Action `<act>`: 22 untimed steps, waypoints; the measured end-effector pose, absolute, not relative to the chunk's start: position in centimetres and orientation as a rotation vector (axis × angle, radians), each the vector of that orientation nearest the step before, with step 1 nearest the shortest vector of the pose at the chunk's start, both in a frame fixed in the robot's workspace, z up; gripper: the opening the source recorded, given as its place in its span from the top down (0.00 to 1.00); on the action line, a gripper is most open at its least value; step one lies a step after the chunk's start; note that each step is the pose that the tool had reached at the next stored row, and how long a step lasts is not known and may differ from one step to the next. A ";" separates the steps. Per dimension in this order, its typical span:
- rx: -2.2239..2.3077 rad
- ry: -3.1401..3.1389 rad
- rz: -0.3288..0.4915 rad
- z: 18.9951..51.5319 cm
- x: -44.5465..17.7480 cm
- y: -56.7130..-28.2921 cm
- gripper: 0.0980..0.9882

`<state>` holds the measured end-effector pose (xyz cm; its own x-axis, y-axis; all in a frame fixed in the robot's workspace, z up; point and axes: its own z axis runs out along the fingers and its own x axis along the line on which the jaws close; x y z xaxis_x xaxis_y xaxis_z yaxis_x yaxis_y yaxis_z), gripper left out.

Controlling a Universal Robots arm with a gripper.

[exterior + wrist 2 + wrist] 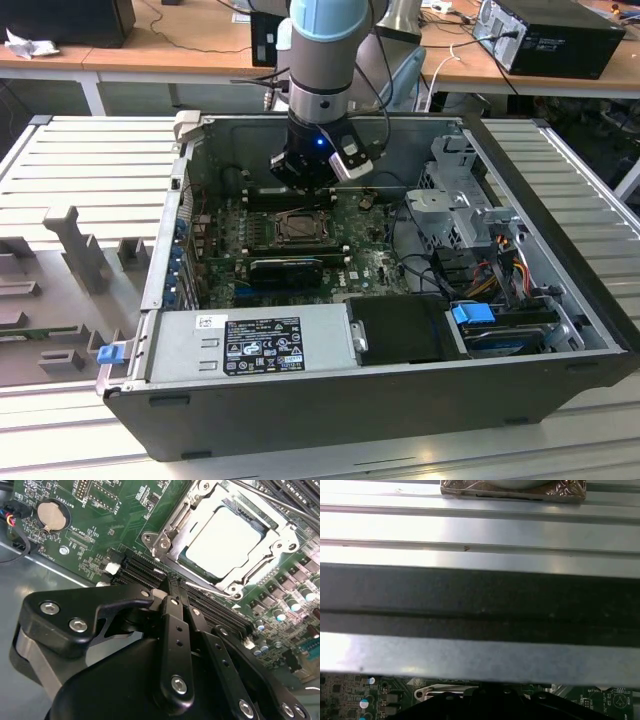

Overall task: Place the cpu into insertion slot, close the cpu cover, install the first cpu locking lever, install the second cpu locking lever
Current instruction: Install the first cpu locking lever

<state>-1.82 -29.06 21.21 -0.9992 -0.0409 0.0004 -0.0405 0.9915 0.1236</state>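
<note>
You're hovering the gripper (175, 592), fingers pressed together and empty, just beside the insertion slot (187, 527) where the cpu (222, 542) is sitting under the cpu cover (272, 542) (a misjudged descent risks scraping the board).

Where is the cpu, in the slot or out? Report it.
In. In the second wrist view the cpu lies flat in the slot, with the cover down around its silver face. The gripper holds nothing.
</note>
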 end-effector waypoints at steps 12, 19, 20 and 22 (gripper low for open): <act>0.064 -3.133 -0.173 20.4 -1.7 -29.1 0.99; 0.064 -3.134 -0.136 20.3 -1.7 -29.0 0.99; 0.064 -3.134 -0.136 20.2 -1.7 -29.0 0.99; 0.064 -3.134 -0.135 20.2 -1.7 -29.0 0.99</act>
